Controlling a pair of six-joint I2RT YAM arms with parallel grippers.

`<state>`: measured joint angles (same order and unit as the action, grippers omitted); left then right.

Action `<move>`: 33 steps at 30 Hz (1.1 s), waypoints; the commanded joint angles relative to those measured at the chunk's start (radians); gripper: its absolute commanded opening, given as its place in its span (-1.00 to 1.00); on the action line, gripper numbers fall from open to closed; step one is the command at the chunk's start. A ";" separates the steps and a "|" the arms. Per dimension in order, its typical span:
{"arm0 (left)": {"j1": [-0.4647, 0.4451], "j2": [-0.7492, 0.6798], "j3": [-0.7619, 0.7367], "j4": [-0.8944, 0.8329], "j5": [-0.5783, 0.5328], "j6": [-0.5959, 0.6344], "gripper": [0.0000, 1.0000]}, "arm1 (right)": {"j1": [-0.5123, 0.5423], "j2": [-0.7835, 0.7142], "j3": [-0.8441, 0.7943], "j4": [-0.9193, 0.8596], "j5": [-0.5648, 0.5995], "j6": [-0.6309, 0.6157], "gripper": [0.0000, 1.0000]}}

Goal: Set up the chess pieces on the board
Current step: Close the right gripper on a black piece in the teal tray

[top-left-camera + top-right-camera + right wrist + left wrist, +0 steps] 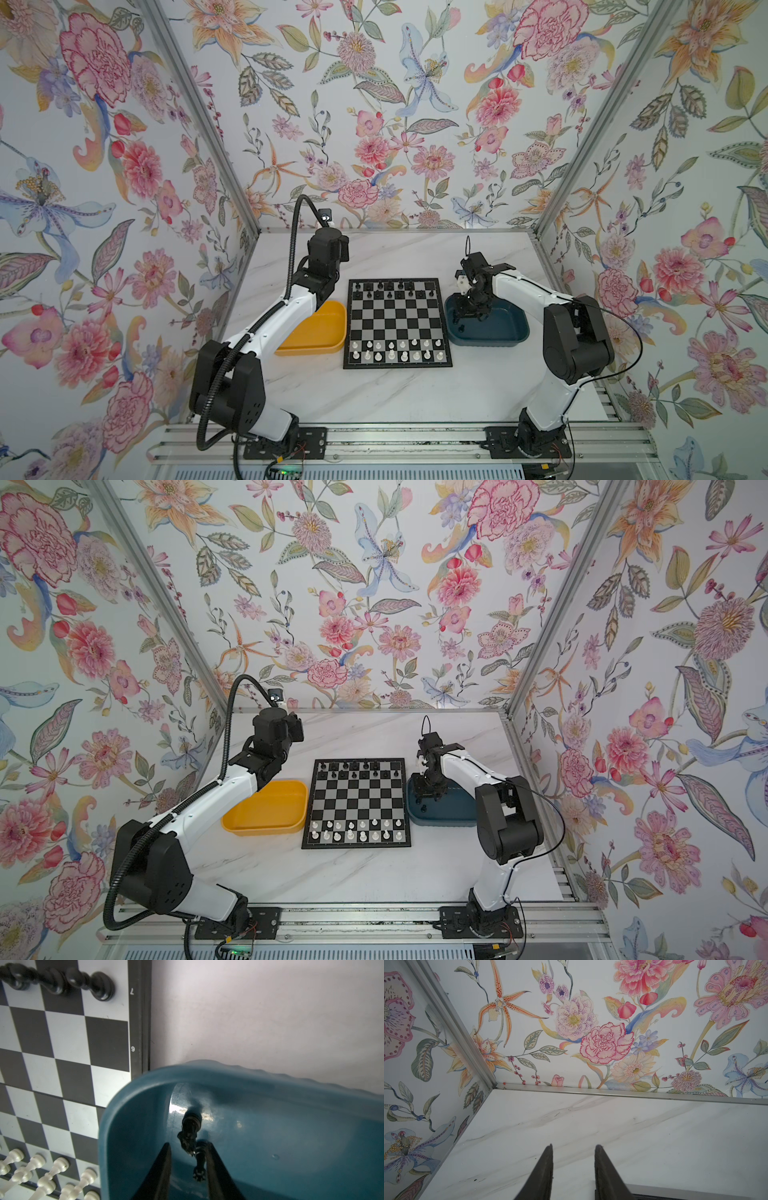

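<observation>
The right gripper (188, 1145) is reaching down into the dark blue tray (145, 1078). Its jaws are standing partly apart, and two black chess pieces (189, 1132) are lying on the tray floor in the gap between them. One piece is lying right against a finger (214, 1163), but the jaws are not clamping either piece. Their kind cannot be told.

In both top views this gripper (467, 316) is hanging over the end of the blue tray (511, 336) nearest the chessboard (397, 322). The tray is sitting just beside the board's right edge.

The left gripper (574, 1146) is hanging partly open above the bare marble table (675, 1136), facing the flowered back wall (591, 1022) and holding nothing.

The board is lying flat in the middle of the table. White chessmen (397, 351) are standing in the two rows nearest the robot, and black chessmen (388, 289) are standing along the two far rows. A yellow tray (320, 332) is sitting against the board's left edge, partly under the left arm (286, 307).
</observation>
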<state>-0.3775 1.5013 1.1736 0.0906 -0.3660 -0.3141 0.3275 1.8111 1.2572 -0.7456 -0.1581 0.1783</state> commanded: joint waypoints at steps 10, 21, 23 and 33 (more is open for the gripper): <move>0.011 -0.004 0.009 -0.022 0.021 -0.018 -0.29 | 0.018 0.034 0.014 -0.011 -0.011 -0.012 -0.41; 0.011 -0.009 0.008 -0.028 0.019 -0.019 -0.29 | 0.018 0.040 0.001 0.001 -0.001 -0.007 -0.50; 0.011 -0.011 0.007 -0.028 0.018 -0.018 -0.29 | 0.018 0.042 0.001 0.002 -0.001 -0.007 -0.52; 0.012 -0.010 0.006 -0.029 0.017 -0.019 -0.29 | 0.019 0.048 -0.002 0.003 0.002 -0.004 -0.63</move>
<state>-0.3775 1.5013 1.1736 0.0711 -0.3477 -0.3218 0.3393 1.8477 1.2568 -0.7395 -0.1650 0.1787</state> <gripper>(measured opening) 0.357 0.187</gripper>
